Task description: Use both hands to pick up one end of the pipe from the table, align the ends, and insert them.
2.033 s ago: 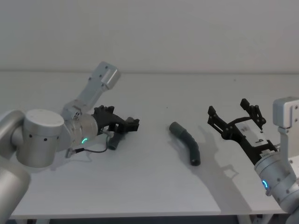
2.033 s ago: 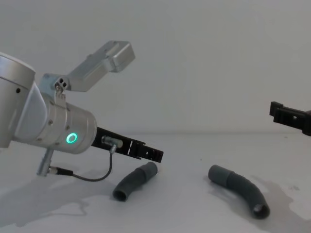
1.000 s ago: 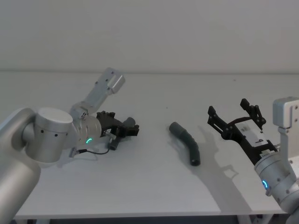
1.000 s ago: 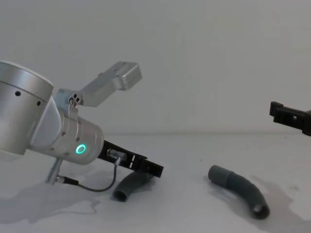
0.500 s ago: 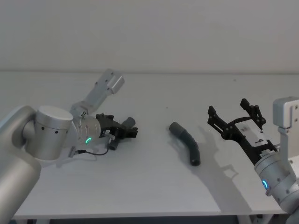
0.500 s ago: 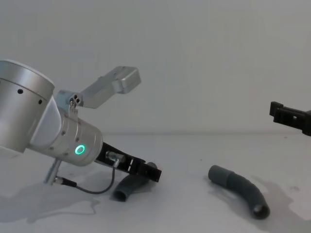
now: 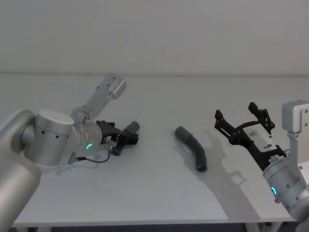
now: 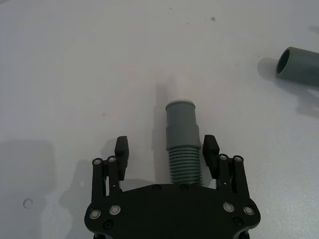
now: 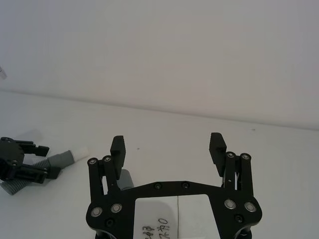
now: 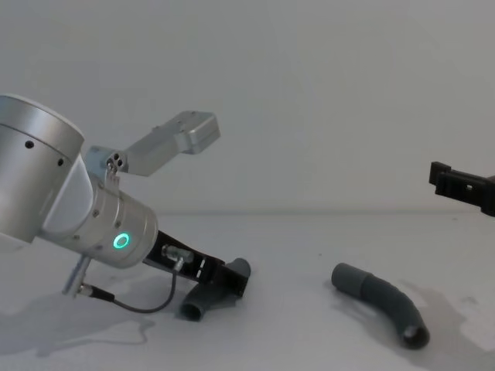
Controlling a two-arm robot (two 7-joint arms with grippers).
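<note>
Landmark: the free dark grey curved ribbed plastic pipe piece (image 7: 193, 147). It lies flat mid-worktop w/ nothing touching it, smooth round collar (image 7: 181, 131) at the far end & open mouth at the near end. The wide white matte worktop (image 7: 154, 193) carries both pieces. To the robot's left of the free piece, well apart, lies the 2nd dark grey ribbed pipe piece (image 8: 182, 149), also flat on the worktop. Its smooth grey collar w/ narrow white tip (image 9: 79, 152) is on the side nearer the free piece. The black plastic two-finger L gripper (image 8: 166, 144), on a thick silver arm w/ glowing green ring (image 10: 118, 241), sits low at this 2nd piece. Its fingers (image 8: 122, 148) are spread, one each side of the ribbed body just behind the collar. One finger is just beside the ribs & the other stands apart w/ a visible gap, so no pinch. The black plastic R gripper (image 9: 168, 144) hangs to the robot's right of the free piece, above the worktop & apart from the piece. Its fingers are spread wide, gripping nothing. From the chest cam it sits higher than the free piece.
</note>
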